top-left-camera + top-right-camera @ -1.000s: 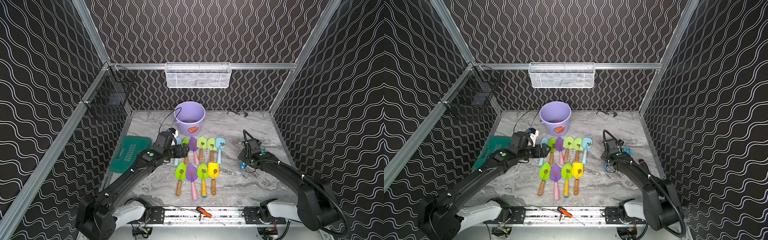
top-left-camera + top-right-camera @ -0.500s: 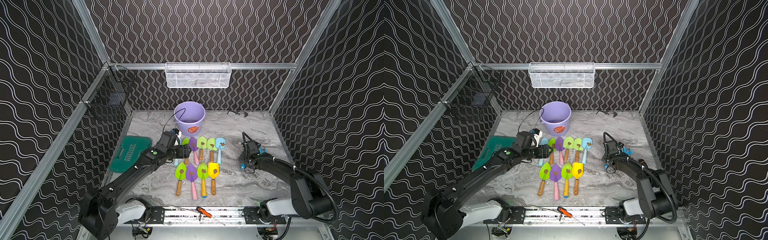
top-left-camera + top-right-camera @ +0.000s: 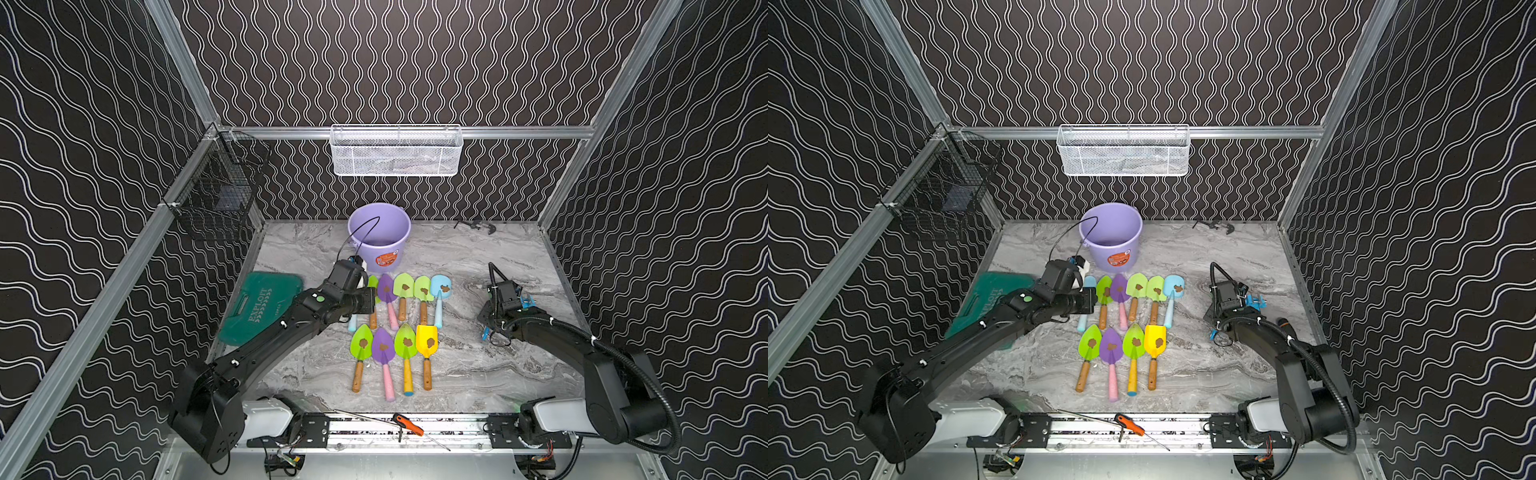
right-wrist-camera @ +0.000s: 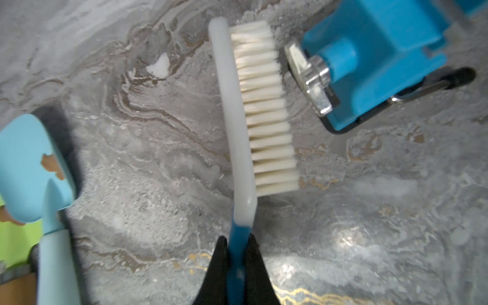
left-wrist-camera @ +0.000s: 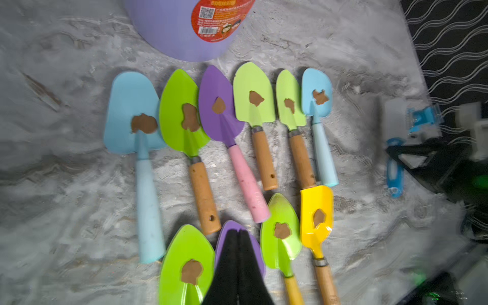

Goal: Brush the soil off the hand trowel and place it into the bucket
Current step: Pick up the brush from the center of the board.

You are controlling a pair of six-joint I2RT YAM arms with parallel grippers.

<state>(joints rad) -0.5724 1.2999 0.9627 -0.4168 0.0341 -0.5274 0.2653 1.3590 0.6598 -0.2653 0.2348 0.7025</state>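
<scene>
tabletop (image 3: pixel 478 374): grey marble | bucket (image 3: pixel 374 253): upright at 12 o'clock | hand trowels (image 3: pixel 401 280): two rows at centre, 6 o'clock of bucket | left end effector (image 5: pixel 239 235): clenched on nothing, above trowels | right end effector (image 4: pixel 239 245): grasping brush (image 4: pixel 237 118) handle, 3 o'clock of trowels | soil (image 5: pixel 144 124): clump on every blade

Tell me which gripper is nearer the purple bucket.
Left. The left gripper hovers over the trowels just in front of the bucket. The right gripper, shut on the brush, sits off to the side beyond them, farther away.
</scene>
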